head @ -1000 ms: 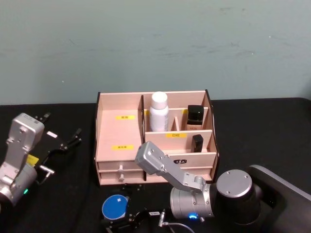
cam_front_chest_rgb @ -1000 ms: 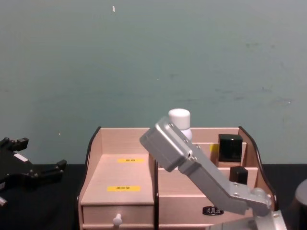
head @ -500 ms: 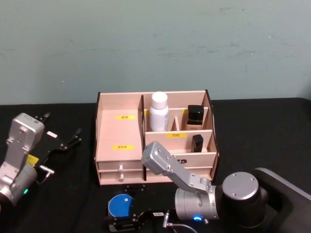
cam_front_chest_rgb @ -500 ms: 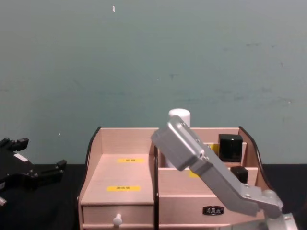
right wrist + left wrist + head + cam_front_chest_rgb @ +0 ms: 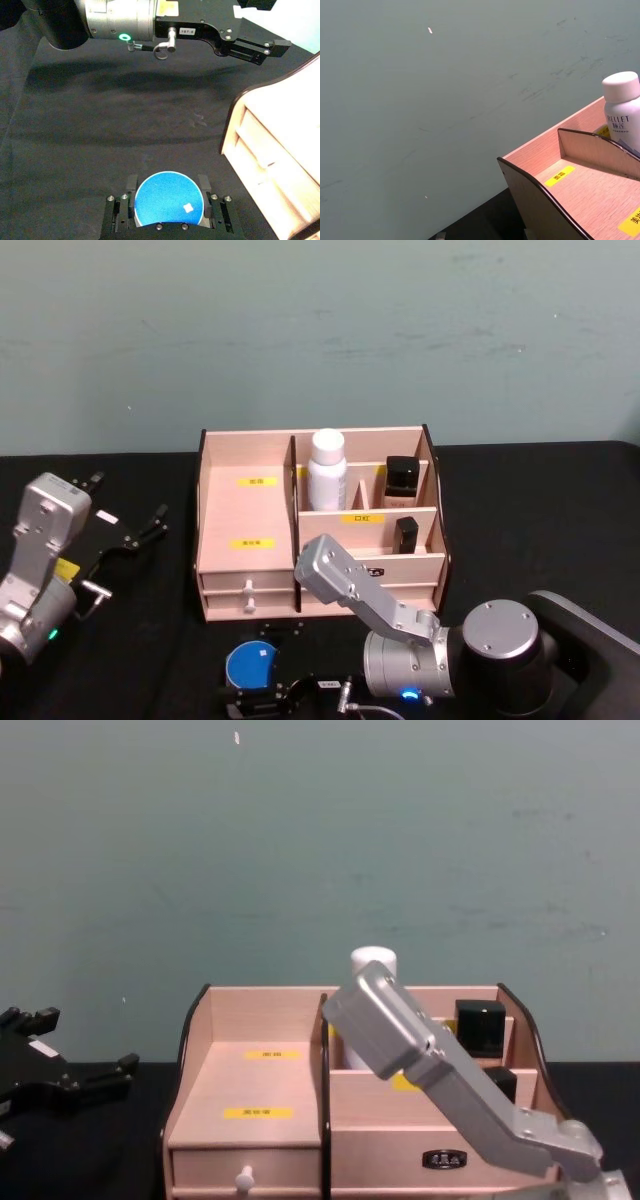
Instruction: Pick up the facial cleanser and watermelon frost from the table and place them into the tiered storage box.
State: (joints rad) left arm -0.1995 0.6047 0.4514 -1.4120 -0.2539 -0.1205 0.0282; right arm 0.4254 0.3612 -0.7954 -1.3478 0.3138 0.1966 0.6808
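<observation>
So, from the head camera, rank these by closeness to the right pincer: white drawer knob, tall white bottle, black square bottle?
1. Small white drawer knob: low front, facing right pincer.
2. Tall white bottle: back tier, middle.
3. Black square bottle: back tier, right.

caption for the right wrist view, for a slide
Right gripper clasping a blue-lidded round jar beside the tiered storage box, black table below.

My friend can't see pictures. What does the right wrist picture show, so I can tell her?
The right claw grips a round blue tin, with the black table under it. A pink wooden box stands beside it, and the left claw is open farther off.
</observation>
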